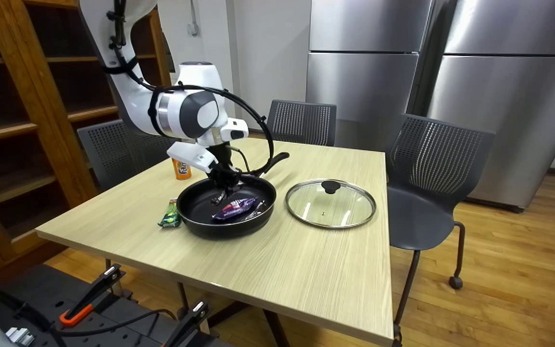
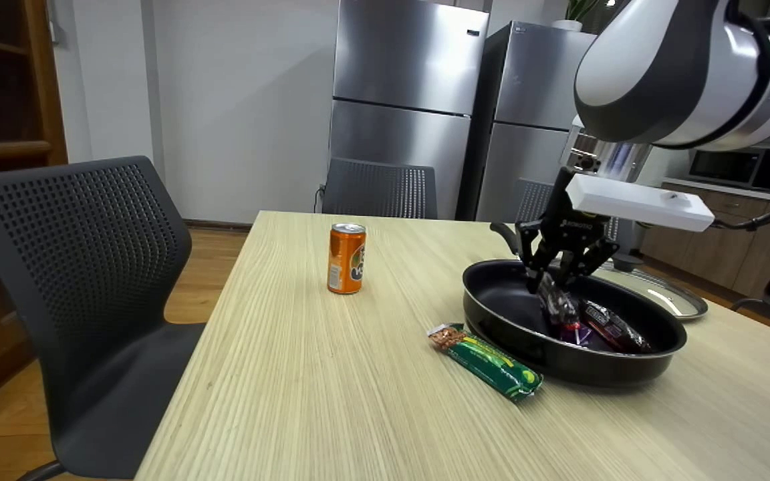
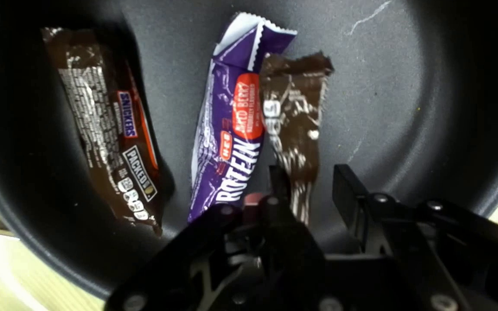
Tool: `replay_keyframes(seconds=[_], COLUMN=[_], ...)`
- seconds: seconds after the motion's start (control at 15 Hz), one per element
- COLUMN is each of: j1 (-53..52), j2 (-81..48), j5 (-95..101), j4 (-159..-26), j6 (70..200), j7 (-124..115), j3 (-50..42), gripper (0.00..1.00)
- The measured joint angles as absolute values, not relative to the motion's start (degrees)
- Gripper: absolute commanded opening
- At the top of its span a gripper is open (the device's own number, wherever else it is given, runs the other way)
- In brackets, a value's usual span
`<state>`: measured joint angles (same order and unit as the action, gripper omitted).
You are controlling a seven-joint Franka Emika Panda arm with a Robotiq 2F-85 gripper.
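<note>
My gripper (image 3: 311, 179) points down inside a black frying pan (image 1: 219, 232). Its fingers are apart. The narrow end of a brown wrapped bar (image 3: 294, 129) lies between them, close to the left finger in the wrist view, with a gap to the right finger. In an exterior view the brown bar (image 2: 557, 300) looks tilted, its upper end at the fingers. A purple protein bar (image 3: 227, 129) lies beside it in the pan, partly hidden by the gripper. A Snickers bar (image 3: 110, 138) lies apart, further left in the wrist view. The gripper also shows in both exterior views (image 1: 225, 183) (image 2: 549, 277).
A green bar packet (image 2: 492, 364) lies on the table against the pan's outside. An orange can (image 2: 346, 259) stands upright on the table. A glass lid (image 1: 330, 207) with a black knob lies beside the pan. Chairs (image 1: 431, 193) stand around the table (image 1: 306, 270).
</note>
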<state>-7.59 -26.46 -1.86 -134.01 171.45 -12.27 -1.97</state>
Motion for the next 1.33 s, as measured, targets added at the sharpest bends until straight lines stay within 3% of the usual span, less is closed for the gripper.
replay_keyframes(seconds=[0.2,0.33,0.73,1.33], j1=[-8.1,-8.6,-16.1,-43.0], j2=[-26.4,-26.3,-24.5,-20.3], j5=[-1.9,-1.9,0.7,9.1], j4=[-134.4,-134.8,-139.2,-146.5], j6=[174.2,175.5,177.5,179.5], j7=[-12.3,-12.3,-12.0,-12.2], j3=[-2.3,-2.4,-5.2,-23.4], gripper=[0.90,1.00,1.00,1.00])
